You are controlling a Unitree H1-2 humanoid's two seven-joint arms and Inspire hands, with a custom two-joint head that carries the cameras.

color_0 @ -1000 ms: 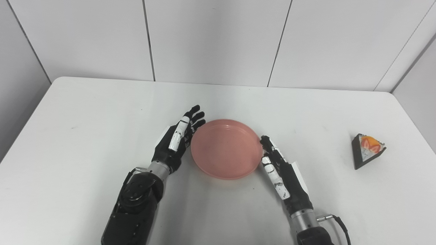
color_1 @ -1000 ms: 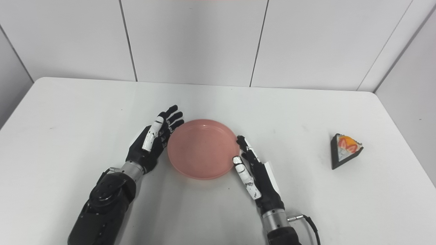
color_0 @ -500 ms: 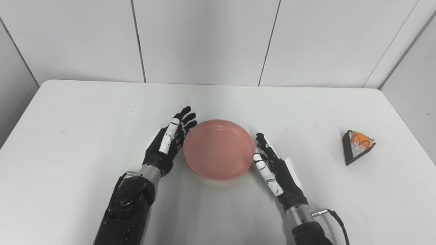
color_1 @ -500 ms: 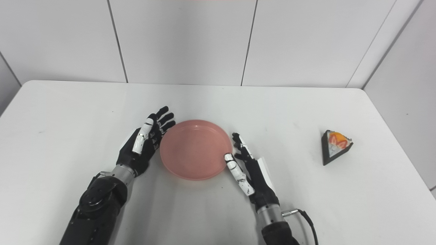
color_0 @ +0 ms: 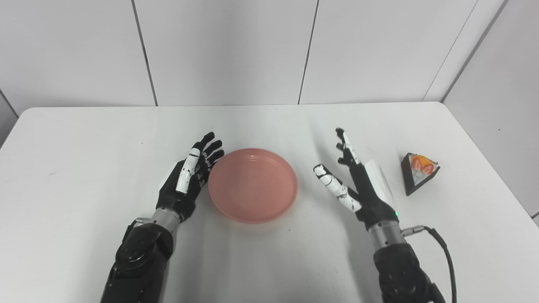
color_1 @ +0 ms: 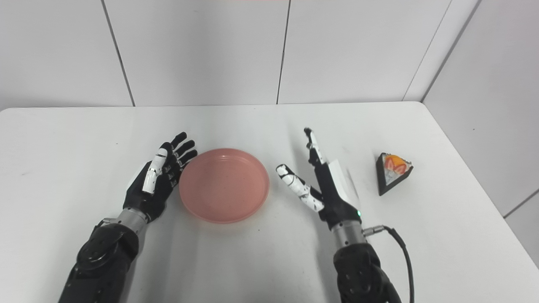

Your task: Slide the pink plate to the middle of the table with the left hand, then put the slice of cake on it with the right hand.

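- Two hands are in view over our white worktop (color_0: pixel 84 139), and neither holds anything; both arms come in from the bottom edge.
- Our left hand (color_0: pixel 185 181) lies just beside the left rim of the pink plate (color_0: pixel 252 184), palm turned toward it, fingers (color_0: pixel 209 147) straight and slightly spread; the fingertips sit right at the rim — we cannot tell whether they touch it.
- We see the pink plate flat on the worktop, roughly at the middle, between our two hands; nothing lies in it.
- Our right hand (color_0: pixel 358 185) stands apart from the plate's right rim, with bare worktop between them; it is wide open, fingers pointing up and away, thumb (color_0: pixel 334 187) angled out toward the plate.
- A green light glows at the right wrist, and a black cable (color_0: pixel 442 248) runs from the wrist down out of view.
- We find the slice of cake (color_0: pixel 419 172) near the worktop's right edge, to the right of our right hand and clear of it; it is a dark wedge with orange-red fruit on a pale top — it rests on the worktop, not on the plate.
- Behind the worktop stand plain white wall panels (color_0: pixel 223 50).
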